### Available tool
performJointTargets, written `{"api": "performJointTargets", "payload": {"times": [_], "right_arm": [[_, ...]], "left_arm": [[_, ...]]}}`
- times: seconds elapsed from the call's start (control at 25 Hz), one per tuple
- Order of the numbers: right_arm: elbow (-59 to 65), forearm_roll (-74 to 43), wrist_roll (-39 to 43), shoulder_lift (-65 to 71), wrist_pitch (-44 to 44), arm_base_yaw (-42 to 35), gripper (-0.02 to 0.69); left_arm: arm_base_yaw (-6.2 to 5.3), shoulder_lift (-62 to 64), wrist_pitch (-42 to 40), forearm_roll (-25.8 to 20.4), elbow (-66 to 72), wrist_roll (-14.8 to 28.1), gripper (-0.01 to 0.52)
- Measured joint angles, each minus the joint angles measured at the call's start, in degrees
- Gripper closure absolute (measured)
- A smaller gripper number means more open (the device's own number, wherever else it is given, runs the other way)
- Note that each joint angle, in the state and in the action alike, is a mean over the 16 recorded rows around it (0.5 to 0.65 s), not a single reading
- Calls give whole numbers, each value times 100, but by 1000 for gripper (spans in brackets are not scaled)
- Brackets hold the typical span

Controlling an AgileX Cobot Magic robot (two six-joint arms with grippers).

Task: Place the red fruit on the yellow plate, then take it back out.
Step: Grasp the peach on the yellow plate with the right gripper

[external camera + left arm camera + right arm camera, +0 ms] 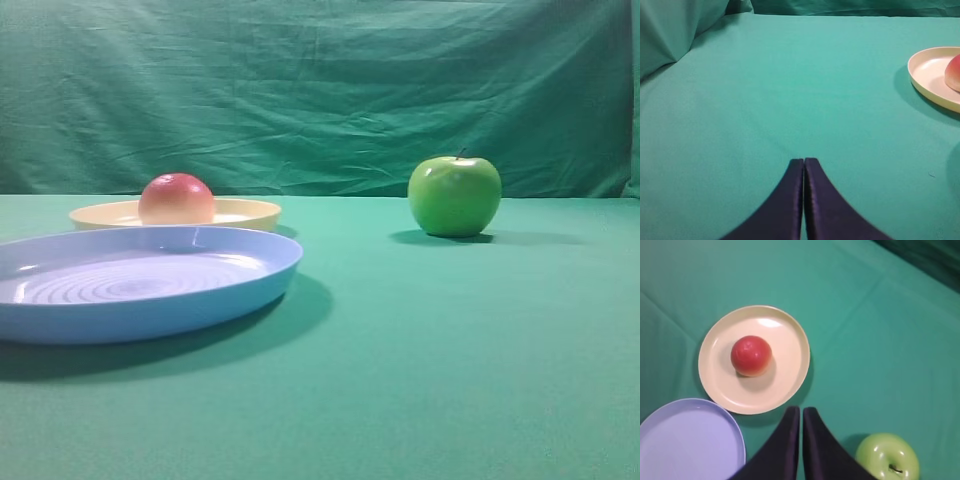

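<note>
red fruit (751,355) sits on yellow plate (785,380). right claw (801,412) pressed together, empty, above. next: spread, drop, lift fruit out.

Counter (420,380) covered in green cloth, same cloth hung as wrinkled backdrop behind. Directly on it: yellow plate (250,212) at rear left, blue plate (150,310) just in front of it, nearer camera, rims overlapping in exterior view but apart in right wrist view. Green apple (454,195) upright, stem up, well apart to right of both plates. Red fruit (177,199) sits on yellow plate, not on cloth.
</note>
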Motion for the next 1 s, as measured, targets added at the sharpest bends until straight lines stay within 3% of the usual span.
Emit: {"api": "performJointTargets", "payload": {"times": [0.56, 1.0], "right_arm": [[2010, -93, 300, -2279, 55, -74, 665], [3620, -558, 1175, -3857, 59, -74, 665]], "left_arm": [[0, 0, 0, 0, 0, 0, 514], [0, 0, 0, 0, 0, 0, 514]]}}
